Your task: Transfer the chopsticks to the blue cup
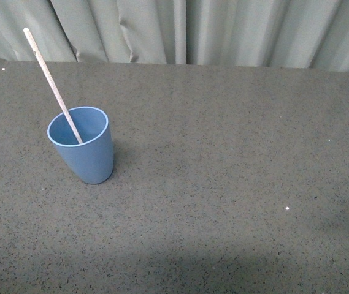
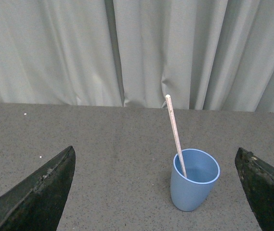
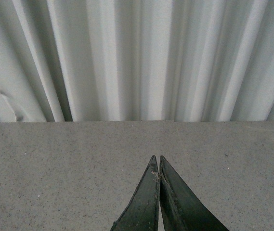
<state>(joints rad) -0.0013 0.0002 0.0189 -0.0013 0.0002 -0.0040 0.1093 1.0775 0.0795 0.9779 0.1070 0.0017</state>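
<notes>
The blue cup stands upright on the grey table at the left of the front view. The chopstick, a thin pale stick, stands inside it and leans up and to the left, well above the rim. Neither arm shows in the front view. In the left wrist view the cup with the chopstick in it stands ahead of my left gripper, whose dark fingers are wide open and empty, set back from the cup. My right gripper is shut and empty over bare table.
The grey speckled table runs back to a pale pleated curtain along its far edge. The curtain also shows behind the table in the left wrist view and the right wrist view.
</notes>
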